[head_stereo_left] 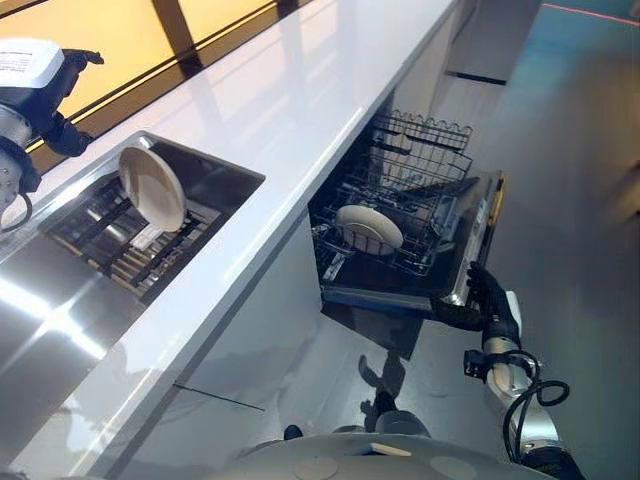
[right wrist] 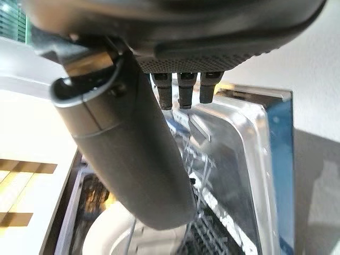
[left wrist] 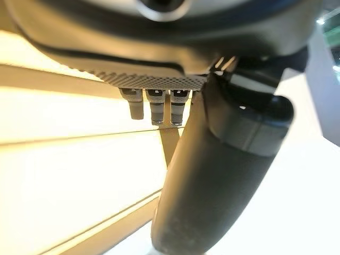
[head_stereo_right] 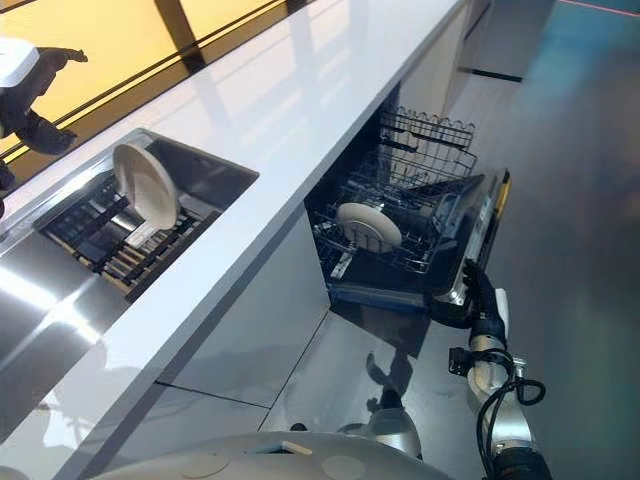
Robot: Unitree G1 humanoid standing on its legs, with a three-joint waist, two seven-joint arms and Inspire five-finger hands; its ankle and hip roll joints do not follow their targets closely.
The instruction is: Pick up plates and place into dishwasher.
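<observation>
1. One plate [head_stereo_left: 152, 187] is standing in the sink rack [head_stereo_left: 120, 235]; another plate [head_stereo_left: 369, 228] is sitting in the dishwasher rack [head_stereo_left: 400, 215].
2. My right robot hand [head_stereo_left: 487, 300] is moving by the dishwasher door [head_stereo_left: 478, 240] edge, fingers extended, holding nothing.
3. My left robot hand [head_stereo_left: 45, 85] is hanging open above the bench [head_stereo_left: 290, 110].

eyes: head, down, shared dishwasher [head_stereo_left: 420, 230] | wrists: close along thumbs

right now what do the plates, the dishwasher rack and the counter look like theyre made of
Plates: likely glazed ceramic, off-white with a soft sheen. Dishwasher rack: dark thin wire grid, probably coated metal. Counter: glossy white, mirror-like reflections; stone or a solid composite, can't tell which.
</observation>
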